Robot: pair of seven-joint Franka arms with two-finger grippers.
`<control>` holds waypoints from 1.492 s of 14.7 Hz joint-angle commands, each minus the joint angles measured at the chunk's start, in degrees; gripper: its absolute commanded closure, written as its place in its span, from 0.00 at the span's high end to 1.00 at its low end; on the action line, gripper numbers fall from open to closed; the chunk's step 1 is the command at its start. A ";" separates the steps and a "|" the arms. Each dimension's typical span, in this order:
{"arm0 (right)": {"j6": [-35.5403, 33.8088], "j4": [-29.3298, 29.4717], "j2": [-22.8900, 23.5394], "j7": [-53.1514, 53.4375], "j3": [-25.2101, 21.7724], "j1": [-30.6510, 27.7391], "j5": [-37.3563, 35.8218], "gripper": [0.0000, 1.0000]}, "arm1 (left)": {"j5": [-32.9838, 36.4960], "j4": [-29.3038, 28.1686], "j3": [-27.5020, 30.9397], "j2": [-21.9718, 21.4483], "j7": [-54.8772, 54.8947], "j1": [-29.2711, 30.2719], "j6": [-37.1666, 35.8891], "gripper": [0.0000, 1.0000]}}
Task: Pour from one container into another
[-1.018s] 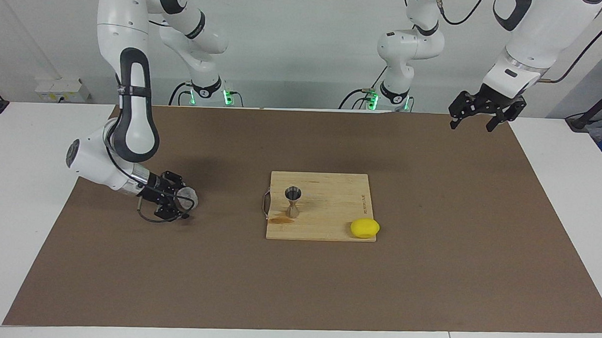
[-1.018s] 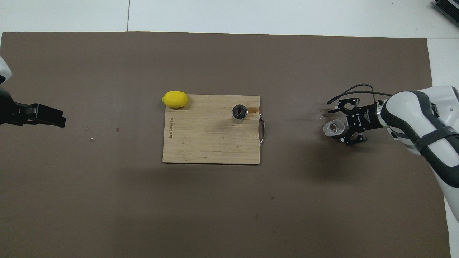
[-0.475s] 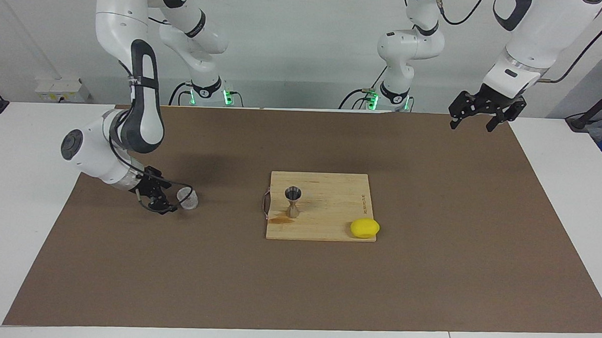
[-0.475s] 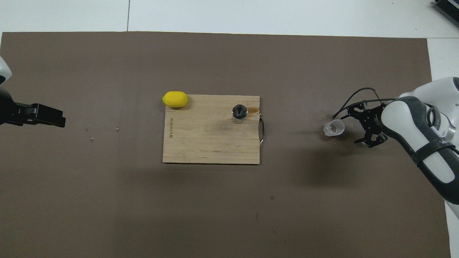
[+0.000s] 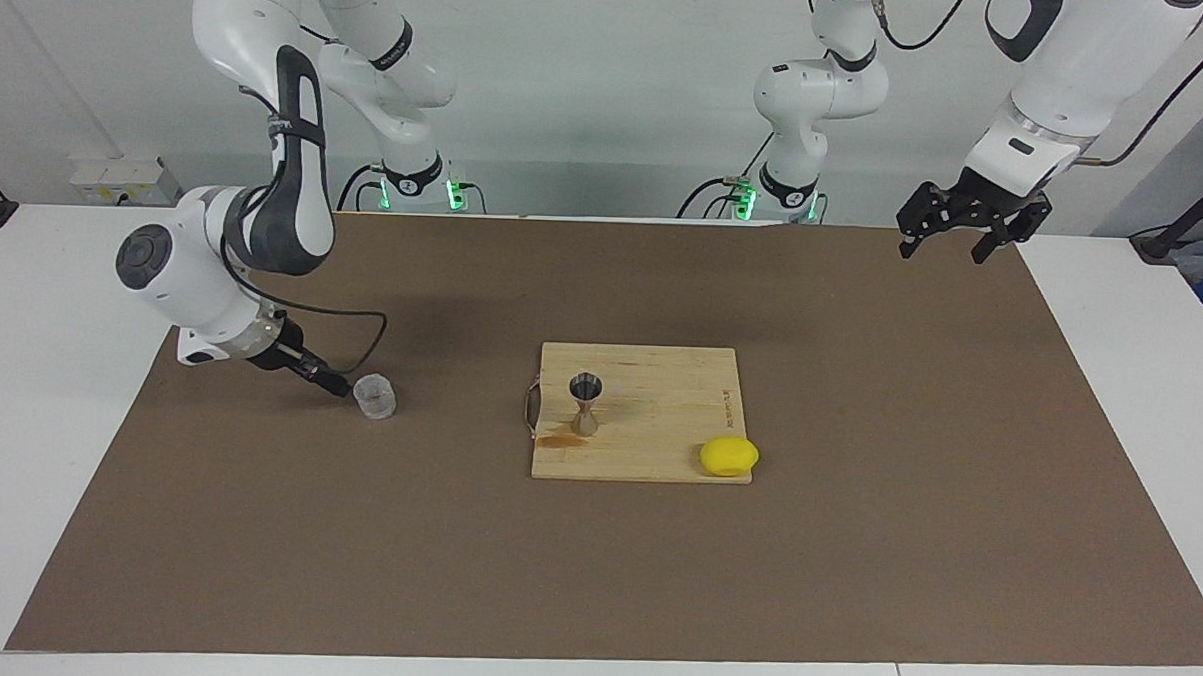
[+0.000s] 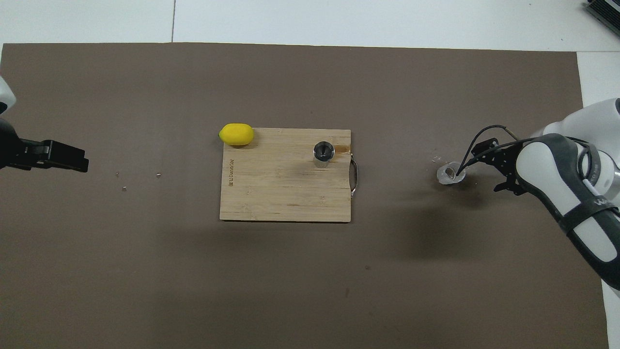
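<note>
The clear cup [image 5: 374, 397] stands upright on the brown mat toward the right arm's end of the table; it also shows in the overhead view [image 6: 451, 173]. My right gripper [image 5: 332, 384] is open and empty, low over the mat just beside the cup, and shows from above [image 6: 484, 169] too. The metal jigger [image 5: 586, 403] stands upright on the wooden board [image 5: 658, 450]; it also appears in the overhead view [image 6: 323, 152]. My left gripper [image 5: 955, 235] waits open, raised over the mat at the left arm's end.
A yellow lemon-like lump [image 5: 728, 456] lies at the board's corner farthest from the robots, toward the left arm's end. A brown stain [image 5: 558, 439] marks the board by the jigger. The board's metal handle [image 6: 355, 178] faces the cup. Small specks [image 6: 140, 177] lie on the mat.
My right gripper has let go of the clear cup and drawn back toward the right arm's end while turning. The cup stays upright on the mat. The left arm has not moved.
</note>
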 commanded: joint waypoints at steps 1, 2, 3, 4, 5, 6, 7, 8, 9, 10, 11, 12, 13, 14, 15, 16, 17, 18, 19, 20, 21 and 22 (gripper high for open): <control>-4.39 2.57 -2.24 -7.53 0.39 2.73 -1.98 1.00 | -0.38 -1.77 0.40 -1.66 0.88 -0.05 0.14 1.00; -5.98 3.63 -2.68 -7.63 0.39 4.57 -3.81 1.00 | -0.38 -1.77 0.40 -1.66 0.88 -0.05 0.14 1.00; -7.13 4.59 -3.64 -7.19 0.48 6.15 -5.57 1.00 | -0.38 -1.77 0.40 -1.74 0.88 -0.05 0.14 1.00; -7.92 4.78 -5.30 -6.93 0.48 7.56 -5.76 1.00 | -0.38 -1.77 0.40 -1.75 0.88 -0.05 0.14 1.00; -8.02 5.04 -6.88 -7.01 0.48 8.53 -6.03 1.00 | -0.38 -1.77 0.40 -1.66 0.88 -0.05 0.14 1.00; -8.19 5.04 -8.46 -7.01 0.48 9.50 -6.46 1.00 | -0.38 -1.77 0.40 -1.74 0.88 -0.05 0.14 1.00; -8.89 5.13 -10.22 -7.01 0.57 10.03 -7.34 1.00 | -0.38 -1.77 0.40 -1.66 0.88 -0.05 0.14 1.00; -10.03 5.91 -11.37 -7.01 0.66 10.12 -7.61 1.00 | -0.38 -1.77 0.40 -1.66 0.88 -0.05 0.14 1.00; -12.30 8.01 -11.73 -7.01 0.66 10.13 -7.61 1.00 | -0.38 -1.77 0.40 -1.66 0.88 -0.05 0.14 1.00; -14.85 11.34 -11.38 -7.01 0.57 9.95 -7.79 1.00 | -0.38 -1.77 0.40 -1.66 0.88 -0.05 0.14 1.00; -17.05 14.24 -11.03 -7.01 0.57 9.51 -8.48 1.00 | -0.38 -1.77 0.40 -1.66 0.88 -0.05 0.14 1.00; -18.11 16.36 -11.03 -7.01 0.57 9.25 -9.88 1.00 | -0.38 -1.77 0.40 -1.66 0.88 -0.05 0.14 1.00; -18.82 18.03 -11.03 -7.01 0.57 9.25 -11.98 1.00 | -0.38 -1.77 0.40 -1.74 0.88 -0.05 0.14 1.00; -19.61 19.36 -10.94 -7.01 0.57 9.07 -13.22 1.00 | -0.38 -1.77 0.40 -1.66 0.88 -0.05 0.14 1.00; -20.58 20.41 -10.85 -7.01 0.48 8.81 -13.24 1.00 | -0.38 -1.77 0.40 -1.66 0.88 -0.05 0.14 1.00; -21.80 20.86 -10.77 -7.01 0.22 8.81 -12.19 1.00 | -0.38 -1.77 0.40 -1.74 0.88 -0.05 0.14 1.00; -22.95 21.73 -10.77 -5.88 0.13 8.98 -12.18 1.00 | -0.38 -1.77 0.40 -1.66 0.88 -0.05 0.14 1.00; -23.65 22.53 -10.77 -4.04 0.04 9.16 -12.27 1.00 | -0.38 -1.77 0.40 -1.66 0.88 -0.05 0.14 1.00; -25.84 24.01 -10.42 -3.85 0.04 8.72 -11.49 1.00 | -0.38 -1.77 0.40 -1.66 0.88 -0.05 0.14 1.00; -27.77 25.07 -9.72 -3.76 -0.22 8.37 -9.65 1.00 | -0.38 -1.77 0.40 -1.66 0.88 -0.05 0.14 1.00; -28.14 24.30 -9.97 -4.02 -0.31 7.85 -9.29 1.00 | -0.38 -1.77 0.40 -1.66 0.88 -0.05 0.14 1.00; -29.01 24.03 -10.15 -4.03 -0.22 7.23 -8.67 1.00 | -0.38 -1.77 0.40 -1.74 0.88 -0.05 0.14 1.00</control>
